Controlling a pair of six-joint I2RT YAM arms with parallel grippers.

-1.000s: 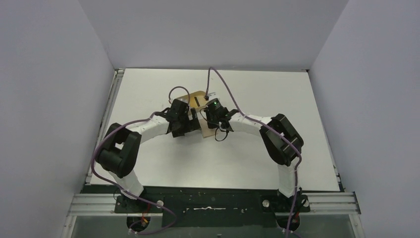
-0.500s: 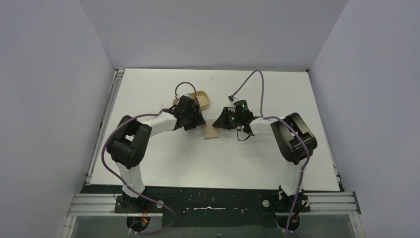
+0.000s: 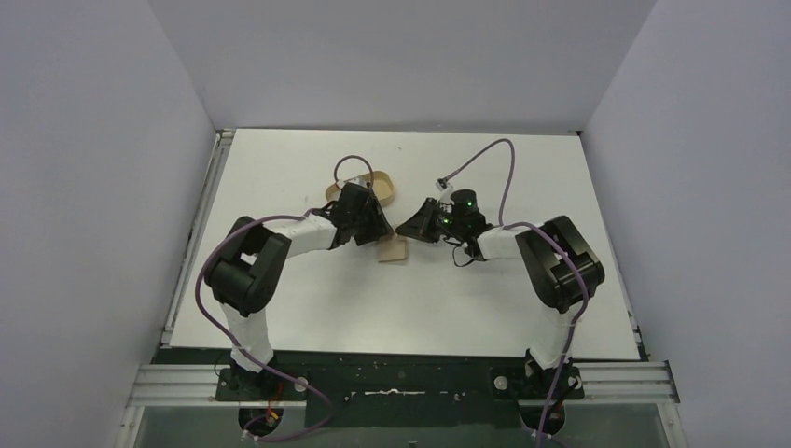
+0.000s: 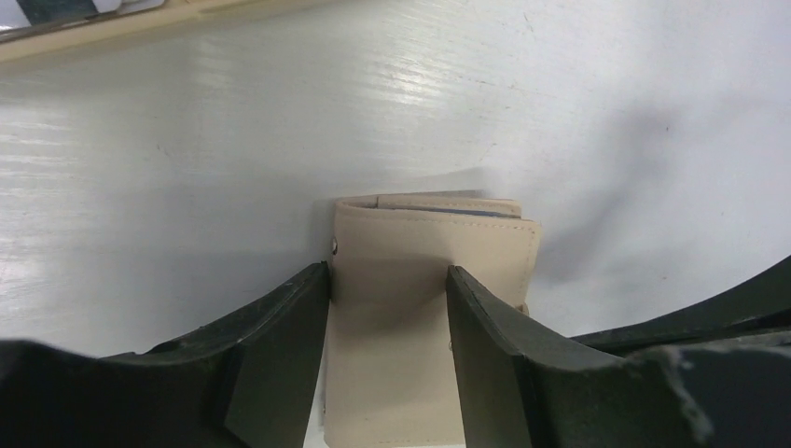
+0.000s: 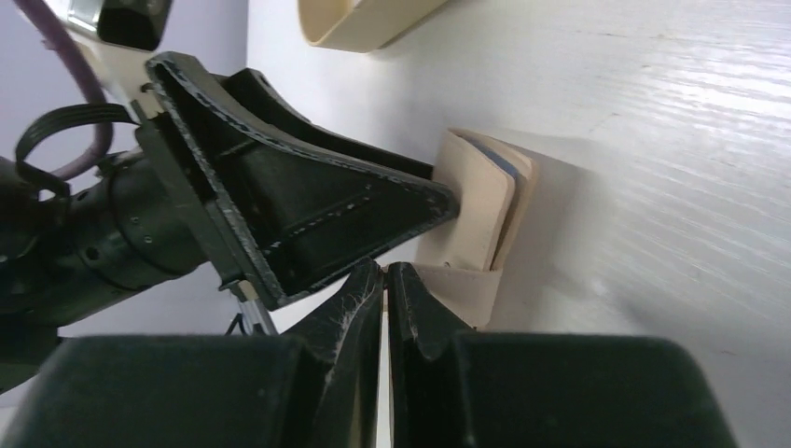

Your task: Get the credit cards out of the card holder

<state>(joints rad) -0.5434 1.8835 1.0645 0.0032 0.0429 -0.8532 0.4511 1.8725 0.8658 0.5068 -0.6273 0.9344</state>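
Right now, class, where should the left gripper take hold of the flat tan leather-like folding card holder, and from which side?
Probably from above, across its side edges: the tan card holder lies flat, and the left gripper hangs over it with jaws apart. That leaves free the gaping far edge, where a light blue card shows.

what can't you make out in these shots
Cards: how many; holder flaps hide all but an edge, both wrist views.
Holder's near end: cut off by left wrist view's bottom edge.
Left gripper: gripping or just straddling the holder, unclear.
Tray contents: too small in top view.
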